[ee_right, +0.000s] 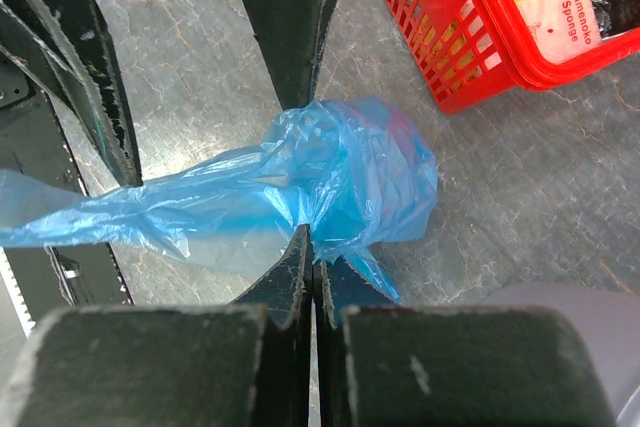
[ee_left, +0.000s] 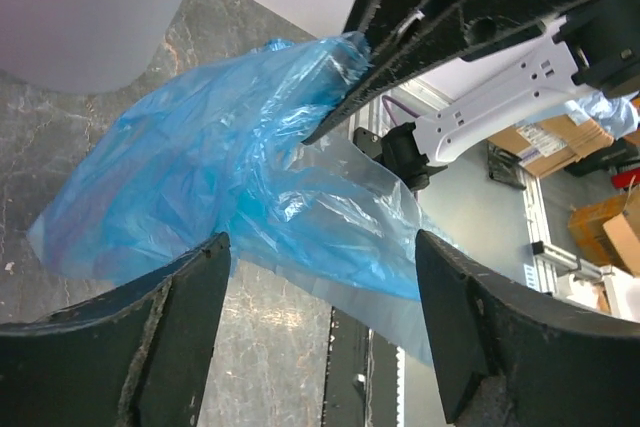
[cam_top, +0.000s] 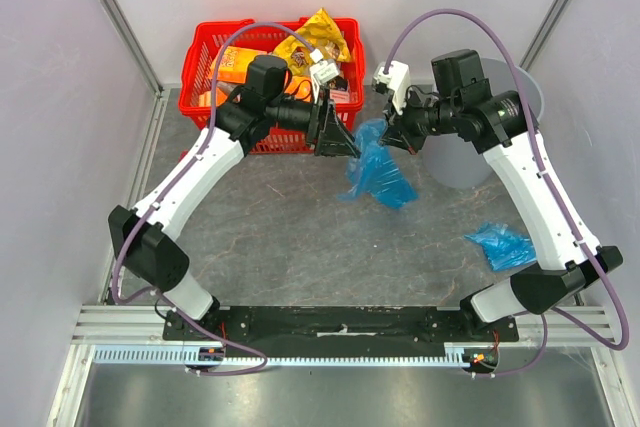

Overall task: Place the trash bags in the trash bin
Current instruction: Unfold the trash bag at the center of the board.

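A crumpled blue trash bag (cam_top: 378, 167) hangs between my two grippers and drapes down toward the table. My right gripper (cam_top: 392, 135) is shut on its upper edge; in the right wrist view the closed fingertips (ee_right: 312, 237) pinch the bag's film (ee_right: 340, 177). My left gripper (cam_top: 345, 139) stands open just left of the bag, its jaws (ee_left: 320, 247) wide apart with the bag (ee_left: 220, 167) ahead of them and nothing between them. A second blue trash bag (cam_top: 500, 245) lies on the table at the right. The grey trash bin (cam_top: 470, 162) stands behind the right arm.
A red mesh basket (cam_top: 205, 62) with a yellow snack packet (cam_top: 318, 37) and other items stands at the back, close behind the left gripper. Grey walls close in on both sides. The black base rail (cam_top: 340, 322) runs along the near edge.
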